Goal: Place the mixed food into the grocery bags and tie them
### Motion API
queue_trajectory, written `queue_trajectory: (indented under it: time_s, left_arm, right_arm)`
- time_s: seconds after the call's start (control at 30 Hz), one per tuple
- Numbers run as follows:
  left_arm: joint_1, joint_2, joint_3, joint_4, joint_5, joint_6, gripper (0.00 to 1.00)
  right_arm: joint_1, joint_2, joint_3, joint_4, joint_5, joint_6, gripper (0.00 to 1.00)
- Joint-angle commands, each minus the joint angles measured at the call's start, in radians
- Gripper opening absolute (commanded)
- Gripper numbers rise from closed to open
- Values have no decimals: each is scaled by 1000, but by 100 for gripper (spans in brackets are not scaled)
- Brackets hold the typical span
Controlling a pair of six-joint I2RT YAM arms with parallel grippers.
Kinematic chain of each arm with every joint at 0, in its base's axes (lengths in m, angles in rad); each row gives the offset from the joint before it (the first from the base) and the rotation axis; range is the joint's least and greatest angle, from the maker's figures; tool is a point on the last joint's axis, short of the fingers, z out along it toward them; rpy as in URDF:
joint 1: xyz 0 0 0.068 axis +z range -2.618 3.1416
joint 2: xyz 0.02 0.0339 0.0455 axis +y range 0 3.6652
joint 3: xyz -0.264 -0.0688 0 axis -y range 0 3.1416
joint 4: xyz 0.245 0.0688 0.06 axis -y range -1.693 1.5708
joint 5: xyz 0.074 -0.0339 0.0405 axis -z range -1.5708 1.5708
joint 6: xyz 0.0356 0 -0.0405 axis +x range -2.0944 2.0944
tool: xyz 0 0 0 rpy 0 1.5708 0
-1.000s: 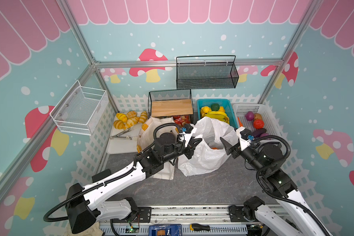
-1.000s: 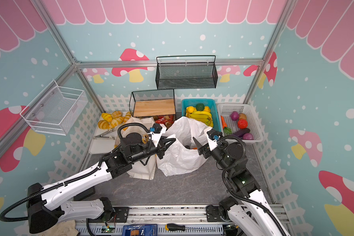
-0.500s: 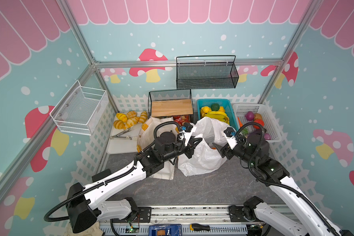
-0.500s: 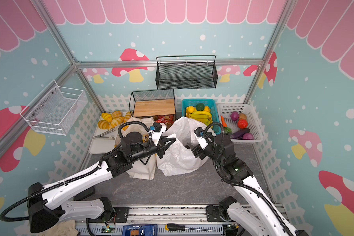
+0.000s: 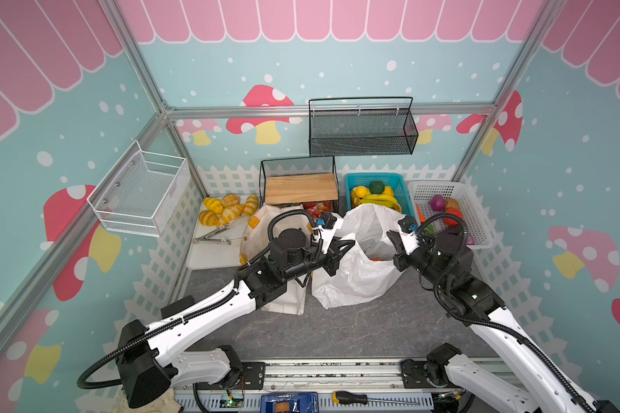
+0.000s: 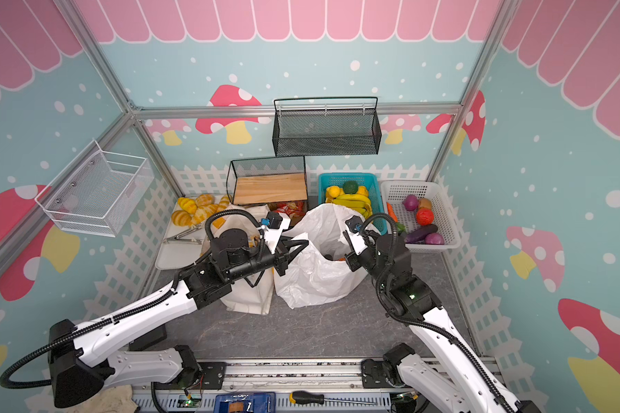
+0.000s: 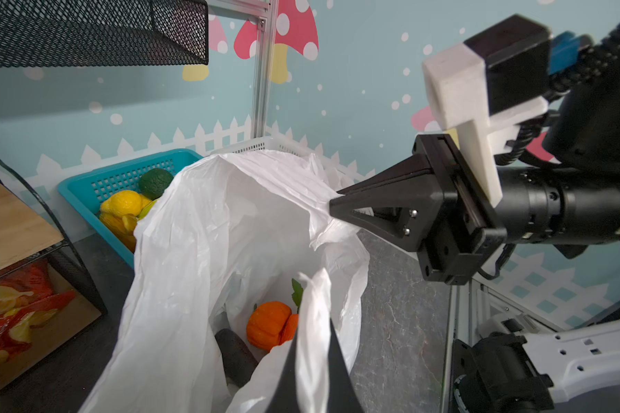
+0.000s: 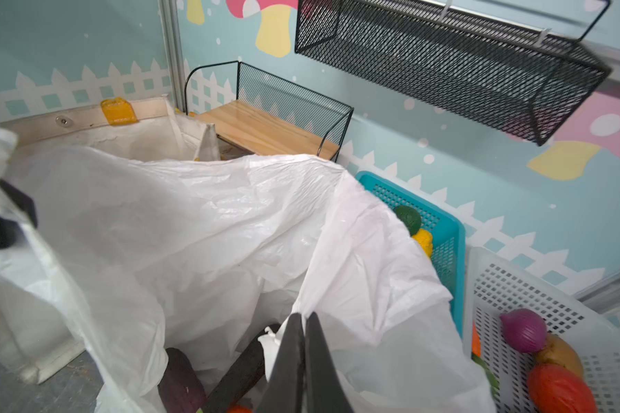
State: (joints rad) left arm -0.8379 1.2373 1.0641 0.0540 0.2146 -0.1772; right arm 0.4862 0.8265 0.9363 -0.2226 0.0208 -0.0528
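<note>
- Thin crinkly white plastic carrier bag (image 5: 355, 275): stands open-mouthed at mid-tabletop, toward the rear edge. It touches the cream canvas tote with yellow-orange patches (image 5: 256, 232), which sits on the side nearer the tabletop's left edge.
- Contents: an orange toy pumpkin (image 7: 267, 327) and a dark purple toy eggplant (image 8: 179, 379) lie at the bottom of the white bag.
- Left gripper (image 7: 312, 343): jaws clenched on a strip of the bag's rim.
- Right gripper (image 8: 303, 332): jaws pressed fully together, pinching the opposite rim, with the plastic drawn to their tips.
- Step in hand, by judgement: loading of this bag looks finished and tying is starting, with the mouth held spread between the two arms.
- Next move calls for: bringing the two pinched rims together above the food and crossing them, without letting the thin film slip or tipping the bag.
- Tote: mouth open and untied; its contents are not visible.
</note>
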Motion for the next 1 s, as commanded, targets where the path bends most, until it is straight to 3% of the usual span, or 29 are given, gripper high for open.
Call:
queue_trajectory:
  time_s: [0.0,0.23,0.43,0.83,0.97]
  left_arm:
    - [39,18,46,128,71,-104,0]
    - [96,68,84,231,146,-118,0]
    - [176,98,117,225,246,-210,0]
    - [180,196,158,136,292,-158,8]
    - [186,195,161,145,286,-138,15]
  right_arm:
    - [3,-56,112,59,109,41,0]
    - [2,-140,190,49,337,56,0]
    - [3,-183,191,27,376,68,0]
    - [0,-79,112,22,496,52,0]
    - [-33,-20,116,59,444,55,0]
